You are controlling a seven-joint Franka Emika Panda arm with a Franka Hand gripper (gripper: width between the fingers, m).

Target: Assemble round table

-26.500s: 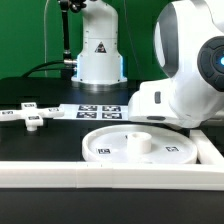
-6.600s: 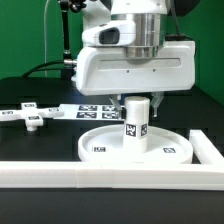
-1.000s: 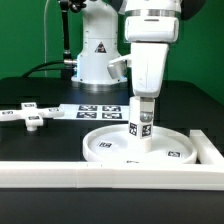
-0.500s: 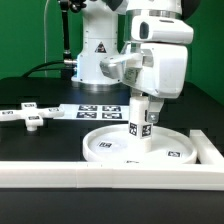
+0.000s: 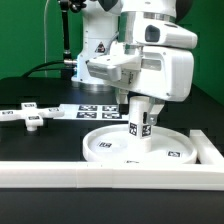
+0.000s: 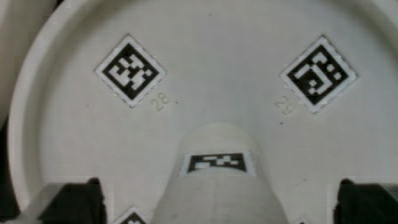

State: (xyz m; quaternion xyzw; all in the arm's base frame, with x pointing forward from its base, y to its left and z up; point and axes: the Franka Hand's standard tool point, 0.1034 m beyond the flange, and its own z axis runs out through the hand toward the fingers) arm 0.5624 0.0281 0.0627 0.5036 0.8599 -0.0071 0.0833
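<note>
Round disc (image 6: 214,40) fills the frame, two diamond-set tags (image 6: 128,68) on it. Tagged leg (image 6: 222,185) stands between dark fingertips (image 6: 71,200); a gap shows on each side.

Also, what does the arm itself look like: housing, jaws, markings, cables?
The arm is glossy white, rounded shells with a boxy white block at the wrist and black at the top joint. Its base column carries a black triangle sticker. The gripper has dark jaws, two black tips in the wrist view. A thin dark cable trails to the base.
</note>
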